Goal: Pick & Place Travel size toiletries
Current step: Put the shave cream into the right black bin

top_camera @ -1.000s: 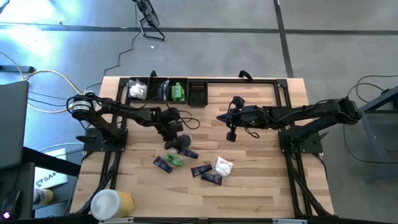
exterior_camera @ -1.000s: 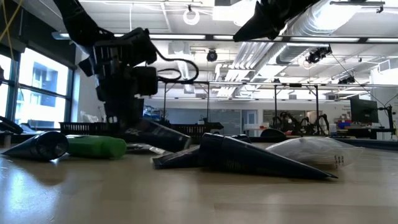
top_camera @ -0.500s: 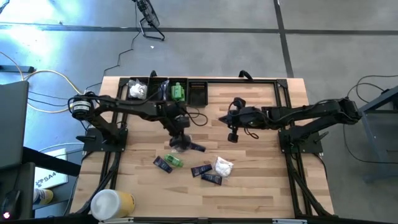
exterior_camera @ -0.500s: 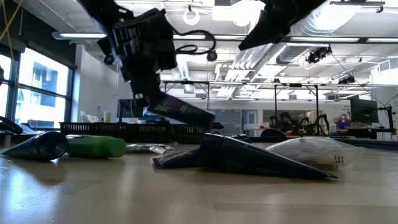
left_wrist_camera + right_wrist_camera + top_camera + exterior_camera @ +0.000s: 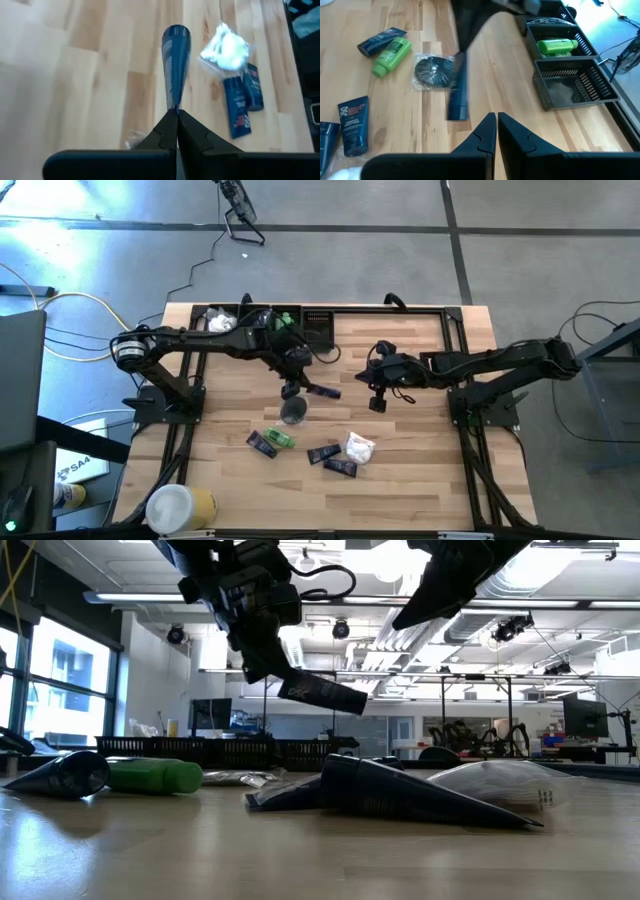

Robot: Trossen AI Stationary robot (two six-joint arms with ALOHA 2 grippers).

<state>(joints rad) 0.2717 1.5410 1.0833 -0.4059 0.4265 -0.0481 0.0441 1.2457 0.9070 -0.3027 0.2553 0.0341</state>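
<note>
My left gripper (image 5: 300, 383) hangs over the middle of the table, shut on a dark blue tube (image 5: 322, 391), one of the travel size toiletries. Below it a round black disc (image 5: 293, 412) in clear wrap lies flat on the wood. Nearer the front lie a green bottle (image 5: 283, 440), several dark sachets (image 5: 323, 453) and a white wrapped packet (image 5: 359, 447). My right gripper (image 5: 377, 402) hovers shut to the right of the tube, holding nothing. My left gripper pinches the tube's flat crimped end (image 5: 174, 106) between its two fingers. The fingers slant down from the far left and lie along the tube. The tube sticks out past the fingertips, cap end (image 5: 176, 33) leading, tilted slightly down and clear of the table (image 5: 322, 693).
Three black bins stand along the far edge: one holds a white packet (image 5: 222, 323), one a green bottle (image 5: 555, 46), and the third (image 5: 570, 90) shows only its mesh floor. A large white-and-yellow cylinder (image 5: 180, 507) lies at the near left corner.
My left gripper has risen and gone toward the table's far edge, rolling its wrist, and stays shut on the dark tube. The tube has come off the table and now hangs clear. The black disc now shows in full below it.
</note>
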